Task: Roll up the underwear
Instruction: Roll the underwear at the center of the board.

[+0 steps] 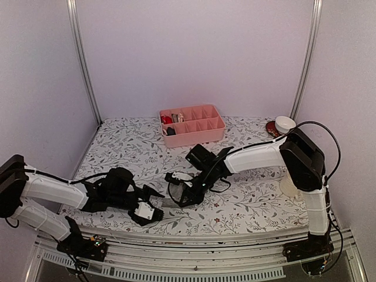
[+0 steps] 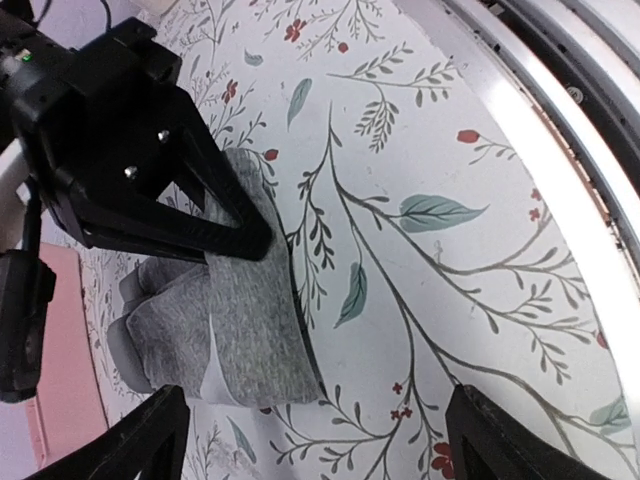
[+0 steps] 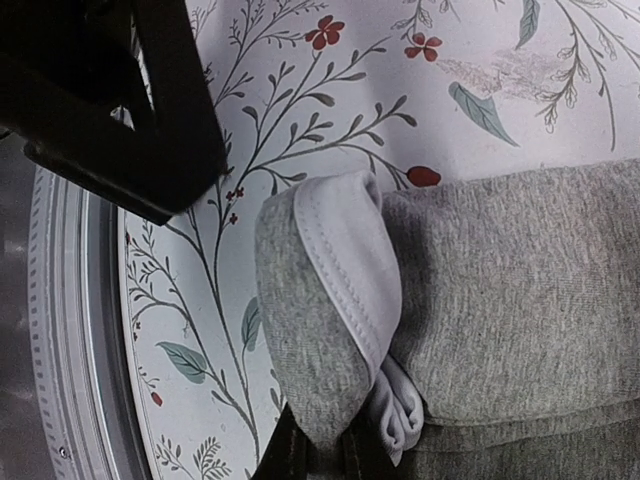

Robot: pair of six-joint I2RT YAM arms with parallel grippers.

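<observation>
Left hand [image 2: 318,420] hovers spread wide beside grey briefs [image 2: 240,330], partly rolled on counter [image 2: 450,150], near edge. Right hand [image 3: 325,452] pinches the fold; best keep tension, roll tight and even.

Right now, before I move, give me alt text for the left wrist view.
Folded grey briefs lie on the floral tablecloth, their upper edge pinched by the right gripper, which reaches in from the upper left. The left gripper stands wide open at the bottom of the view, and a pink tray shows at the left edge.
</observation>
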